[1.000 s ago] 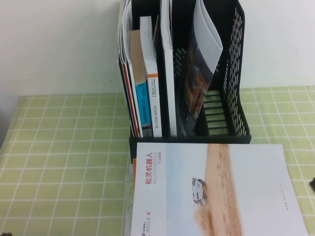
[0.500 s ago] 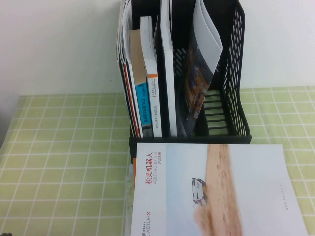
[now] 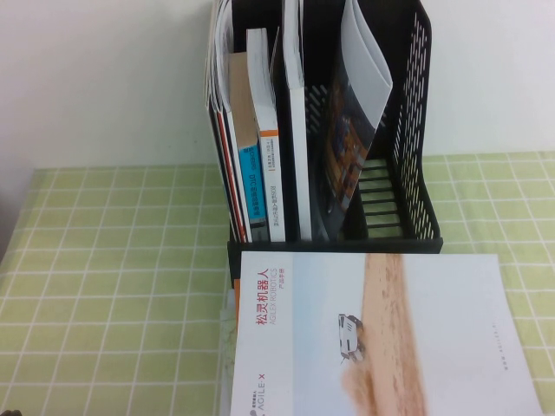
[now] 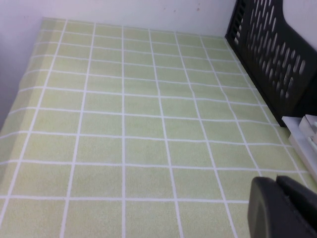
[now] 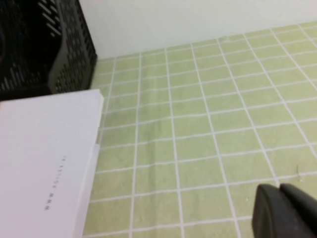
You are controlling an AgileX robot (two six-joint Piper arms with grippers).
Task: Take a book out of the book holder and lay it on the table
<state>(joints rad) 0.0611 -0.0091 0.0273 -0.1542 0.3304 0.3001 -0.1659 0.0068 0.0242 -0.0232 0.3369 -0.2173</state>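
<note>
The book (image 3: 381,334) lies flat on the worktop (image 3: 113,286) before the holder (image 3: 408,156). Both arms are best parked clear: right gripper (image 5: 282,210) pressed together, left gripper (image 4: 280,206) likewise (both empty).

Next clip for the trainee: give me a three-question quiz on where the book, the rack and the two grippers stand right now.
1. True or false: the book lies flat, cover up, in front of the book holder.
2. Where is the magazine with the dark cover? A) on the table B) in a slot of the book holder C) in a gripper
3. Fill in: the right gripper, above bare cloth beside the book, is ____.

Key: 1 true. 2 B. 3 shut and holding nothing. The left gripper is also shut, above bare cloth on the holder's other side.
</note>
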